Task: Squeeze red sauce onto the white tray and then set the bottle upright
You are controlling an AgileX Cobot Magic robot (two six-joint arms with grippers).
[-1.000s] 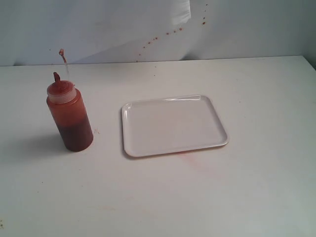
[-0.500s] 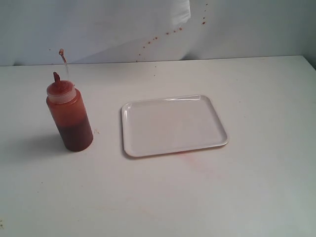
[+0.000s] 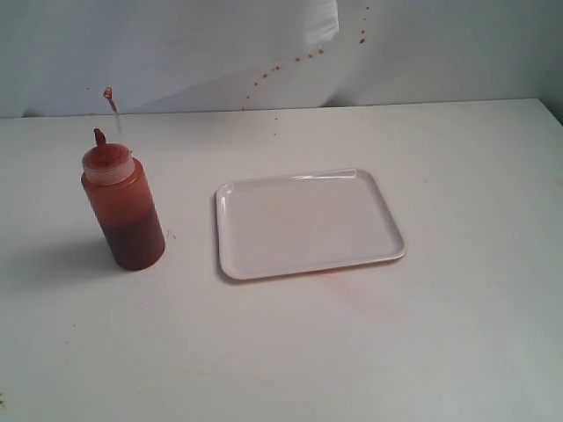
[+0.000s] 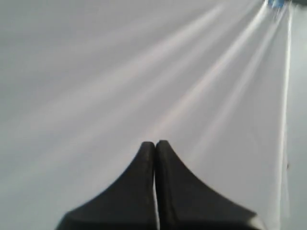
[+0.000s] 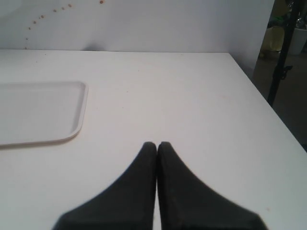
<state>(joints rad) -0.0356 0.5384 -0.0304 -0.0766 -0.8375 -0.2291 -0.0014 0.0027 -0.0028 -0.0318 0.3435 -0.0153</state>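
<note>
Table (image 3: pixel 440 352) carries white tray (image 3: pixel 308 224), frame centre, surface plain white. Bottle (image 3: pixel 123 211) stands upright at left centre, apart from the tray, holding red sauce (image 3: pixel 134 242). Left tool (image 4: pixel 155 143) and right tool (image 5: pixel 157 143): jaws pressed together, gripping nothing.

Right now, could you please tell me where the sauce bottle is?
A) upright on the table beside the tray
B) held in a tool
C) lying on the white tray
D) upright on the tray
A: in the exterior view the bottle stands upright on the table, apart from the white tray.
</note>
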